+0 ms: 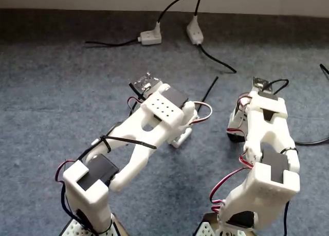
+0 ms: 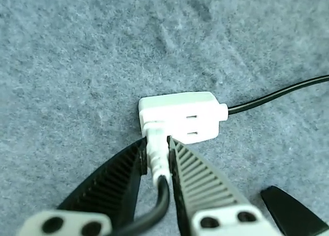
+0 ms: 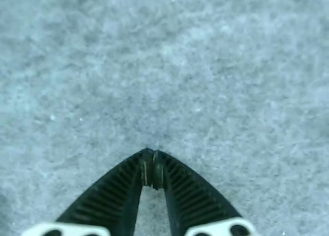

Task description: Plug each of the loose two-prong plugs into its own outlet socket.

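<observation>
- The left gripper (image 2: 157, 142) is pinched narrow on a white two-prong plug (image 2: 156, 156). Its ribbed fingers (image 2: 198, 177) press both flanks, and the plug's black cord (image 2: 160, 205) runs back between them.
- The plug's nose is butted right up against the slotted face of a white outlet socket (image 2: 180, 110) lying flat on the grey carpet (image 2: 77, 66). The prongs are hidden, so I cannot tell how deep they sit.
- Two slots (image 2: 191, 115) on the socket's upward face have nothing in them. The socket's own black lead (image 2: 277, 94) leaves its other end.
- The right gripper (image 3: 152, 166) has its fingertips closed together with nothing between them, low over bare carpet.
- By the carpet's far edge, a second socket (image 1: 150, 38) and a third socket (image 1: 195, 34) lie near each other, well apart from both arms. Black cord leaves two ends of each.
</observation>
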`<state>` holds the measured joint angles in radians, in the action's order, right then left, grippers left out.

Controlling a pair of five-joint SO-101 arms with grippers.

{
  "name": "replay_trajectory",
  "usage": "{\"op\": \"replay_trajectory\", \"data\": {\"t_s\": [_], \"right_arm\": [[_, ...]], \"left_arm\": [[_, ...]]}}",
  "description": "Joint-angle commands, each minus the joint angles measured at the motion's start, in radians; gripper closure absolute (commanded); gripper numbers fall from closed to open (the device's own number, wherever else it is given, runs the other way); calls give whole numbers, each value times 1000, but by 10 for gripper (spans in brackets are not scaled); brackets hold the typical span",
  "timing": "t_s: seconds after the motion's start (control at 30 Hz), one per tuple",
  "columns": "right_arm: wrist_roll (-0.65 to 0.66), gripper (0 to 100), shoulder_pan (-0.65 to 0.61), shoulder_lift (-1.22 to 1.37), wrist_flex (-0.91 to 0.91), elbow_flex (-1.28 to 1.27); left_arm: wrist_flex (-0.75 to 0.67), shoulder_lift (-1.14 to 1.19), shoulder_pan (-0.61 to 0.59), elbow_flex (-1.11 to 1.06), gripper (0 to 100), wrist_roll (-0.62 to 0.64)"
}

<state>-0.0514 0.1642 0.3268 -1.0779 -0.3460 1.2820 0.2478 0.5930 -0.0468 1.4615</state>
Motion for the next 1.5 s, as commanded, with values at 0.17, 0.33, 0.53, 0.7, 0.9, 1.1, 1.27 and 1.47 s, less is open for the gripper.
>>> {"op": "replay_trajectory", "data": {"t_s": [0.17,0.33,0.53,0.7,0.9,1.1,1.27,1.47], "right_arm": [[-8,989,-4,-1,21,-4],[-8,989,-2,-1,21,-5],[-6,989,-2,-1,21,-5],[-5,989,-2,-1,21,-5],[-5,989,-4,-1,21,-4],[-5,989,-4,-1,21,-4],[-5,989,-4,-1,21,-4],[-5,989,-4,-1,21,-4]], "left_arm": [[-101,-2,13,-68,994,2],[-110,-1,10,-88,994,0],[-106,125,-58,-47,994,-29],[-14,252,-45,104,994,-121],[117,312,-31,243,992,-206],[157,312,-12,262,942,-242],[213,312,27,278,723,-236],[353,314,58,366,555,-236]]}}
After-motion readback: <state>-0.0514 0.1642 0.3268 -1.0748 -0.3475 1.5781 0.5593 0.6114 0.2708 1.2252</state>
